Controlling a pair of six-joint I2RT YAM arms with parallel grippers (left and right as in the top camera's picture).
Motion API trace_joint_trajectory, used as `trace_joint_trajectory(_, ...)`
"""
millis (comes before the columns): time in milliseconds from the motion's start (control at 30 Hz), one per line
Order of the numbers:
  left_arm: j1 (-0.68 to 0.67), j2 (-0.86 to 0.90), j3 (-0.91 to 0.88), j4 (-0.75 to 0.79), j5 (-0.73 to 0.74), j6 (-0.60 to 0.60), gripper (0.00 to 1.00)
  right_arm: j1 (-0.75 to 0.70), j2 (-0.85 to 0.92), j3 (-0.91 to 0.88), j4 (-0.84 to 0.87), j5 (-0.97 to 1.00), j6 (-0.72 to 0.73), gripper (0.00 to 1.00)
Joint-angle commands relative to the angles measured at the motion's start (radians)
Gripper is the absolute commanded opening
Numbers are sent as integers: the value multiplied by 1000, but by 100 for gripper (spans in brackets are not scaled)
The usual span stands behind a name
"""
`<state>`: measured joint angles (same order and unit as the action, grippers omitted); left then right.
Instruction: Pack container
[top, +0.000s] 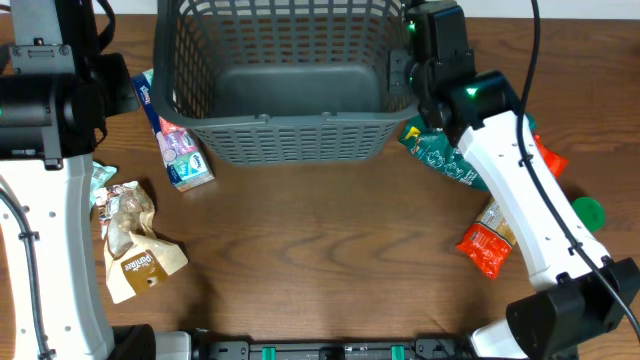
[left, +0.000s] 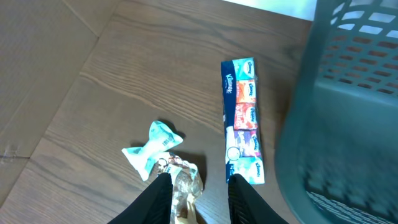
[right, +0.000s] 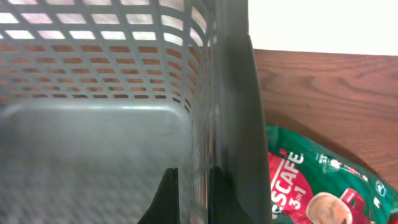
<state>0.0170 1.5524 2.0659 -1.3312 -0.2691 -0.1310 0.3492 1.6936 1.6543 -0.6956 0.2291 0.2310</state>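
My right gripper has its fingers almost together, pinching the side wall of the container, one finger inside and one outside. My left gripper has its fingers partly spread and holds nothing. A crinkled wrapper lies under them, and the container is at their right.

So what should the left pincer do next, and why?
Probably lower the left pincer and close on the crinkly wrapper right beneath its open jaws. The basket is empty, the right pincer is clamped on its wall, and the Kleenex pack lies off to one side.
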Motion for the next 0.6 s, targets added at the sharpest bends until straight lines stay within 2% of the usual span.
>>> trace_joint_trajectory(0, 4, 5, 6, -6, -5, -10, 31, -42, 11, 14, -19, 63, 28, 1)
trace_joint_trajectory(567, 4, 5, 6, -8, -5, -10, 31, -71, 11, 14, -28, 89, 53, 1)
